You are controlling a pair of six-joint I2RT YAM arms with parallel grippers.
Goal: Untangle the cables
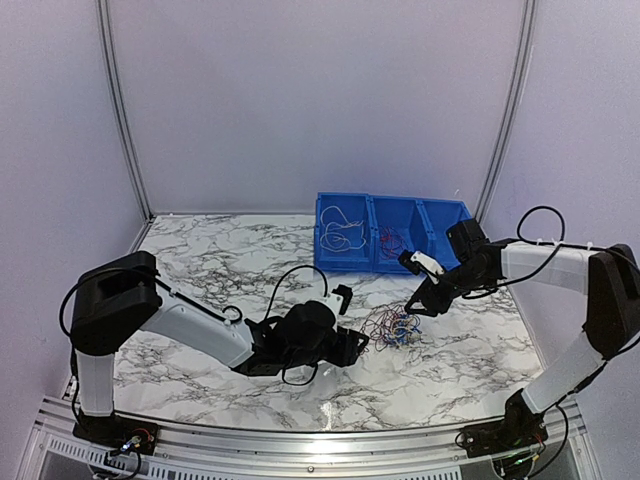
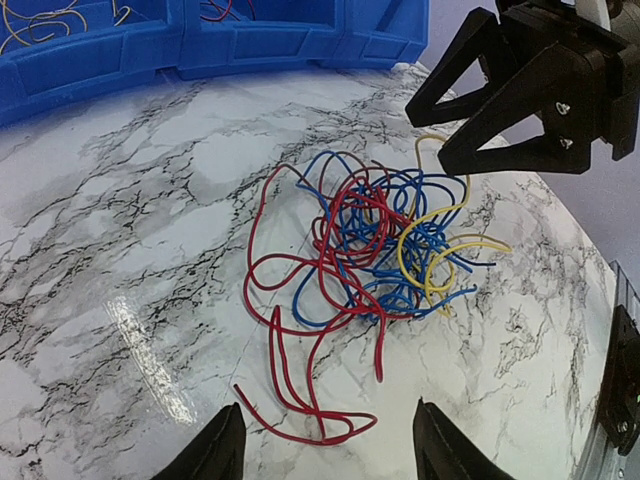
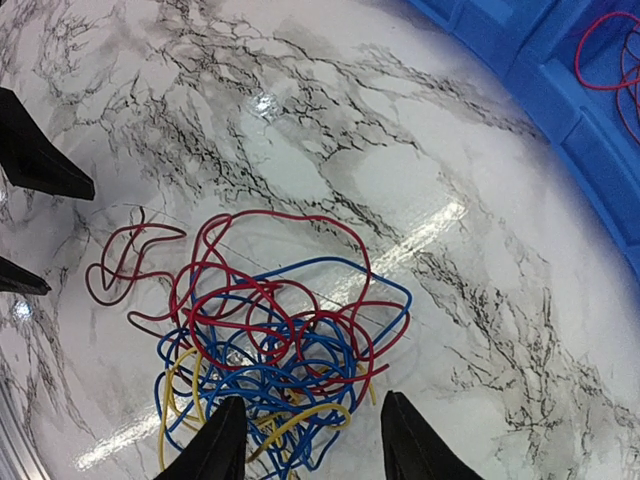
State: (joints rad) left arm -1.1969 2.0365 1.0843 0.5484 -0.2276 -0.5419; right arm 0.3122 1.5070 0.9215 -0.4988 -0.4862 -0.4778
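The cables (image 2: pixel 370 260) lay in one loose bunch on the table (image 1: pixel 220 260), right of centre, between the two arms and just near of the blue bins (image 1: pixel 372 262). They were very thin insulated wires, red, dark blue and yellow, smooth and slightly glossy, curled into springy loops that crossed each other many times. The blue and yellow strands were packed into the dense core, while the red ones threw wider, open loops out toward the left and near sides. They looked almost weightless and limp enough to bend anywhere, yet with some set in their curls, so a pull on one strand would likely drag the whole knot along the slick, polished marble-patterned top unless the other side was pinned. The best holds seemed to be the free outer loops and loose ends, such as the long red loop on the left side, not the crowded middle. The left gripper (image 2: pixel 330 445) hung low just left of the bunch with its black wedge-shaped fingers spread, nothing pinched, that red loop lying under the gap. The right gripper (image 3: pixel 312 440) hovered over the yellow-and-blue side, its jaws also apart and gripping nothing that could be seen. The bins were hard moulded plastic; a pale wire lay in the left compartment and a red one in the next.
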